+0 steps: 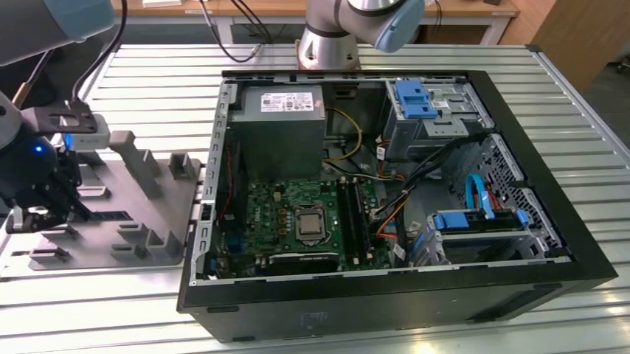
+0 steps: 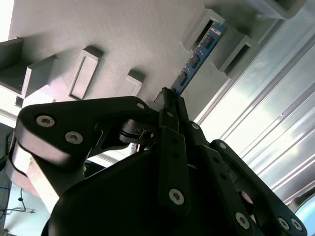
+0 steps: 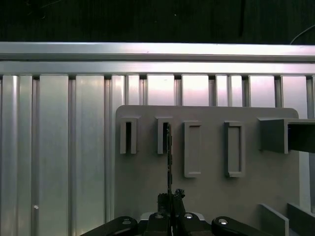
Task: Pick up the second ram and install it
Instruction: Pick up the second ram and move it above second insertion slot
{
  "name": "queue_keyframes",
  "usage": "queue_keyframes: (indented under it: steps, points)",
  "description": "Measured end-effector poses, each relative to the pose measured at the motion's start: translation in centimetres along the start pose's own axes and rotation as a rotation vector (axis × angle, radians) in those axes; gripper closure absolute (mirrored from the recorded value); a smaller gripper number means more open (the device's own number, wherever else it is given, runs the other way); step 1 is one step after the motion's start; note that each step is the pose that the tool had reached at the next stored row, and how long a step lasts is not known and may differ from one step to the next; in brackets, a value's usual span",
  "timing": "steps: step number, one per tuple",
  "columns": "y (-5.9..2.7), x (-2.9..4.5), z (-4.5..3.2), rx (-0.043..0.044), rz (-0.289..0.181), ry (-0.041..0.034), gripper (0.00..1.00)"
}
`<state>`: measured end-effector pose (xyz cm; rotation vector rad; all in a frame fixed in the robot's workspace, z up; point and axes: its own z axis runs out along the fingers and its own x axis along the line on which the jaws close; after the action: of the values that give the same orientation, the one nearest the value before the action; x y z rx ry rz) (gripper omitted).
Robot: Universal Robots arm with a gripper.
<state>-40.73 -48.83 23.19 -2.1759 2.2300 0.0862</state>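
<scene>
The second ram (image 2: pixel 197 56) is a thin dark stick with chips. It hangs on edge above the grey holder plate (image 2: pixel 123 39), clear of the holder blocks. In the first wrist view the ram (image 3: pixel 168 162) appears edge-on, running from over a block slot down to my gripper (image 3: pixel 170 196). My gripper (image 2: pixel 170 96) is shut on the stick's near end. In the exterior view the gripper (image 1: pixel 40 210) hangs over the holder plate (image 1: pixel 108 228) at the exterior view's left. The green motherboard (image 1: pixel 295 221) with its long black slots (image 1: pixel 356 214) lies inside the open case.
The open black computer case (image 1: pixel 394 302) fills the exterior view's middle and right, holding a power supply (image 1: pixel 280 122), blue drive caddies (image 1: pixel 418 99) and loose cables. Several grey blocks (image 1: pixel 133 158) rise from the holder plate. Everything rests on a ribbed aluminium table (image 1: pixel 147 66).
</scene>
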Motion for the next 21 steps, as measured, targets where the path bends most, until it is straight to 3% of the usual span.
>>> queue_keyframes:
  steps: [21]
  points:
    - [0.03,-0.07,-1.28,-0.0002,0.0,-0.0082,0.86]
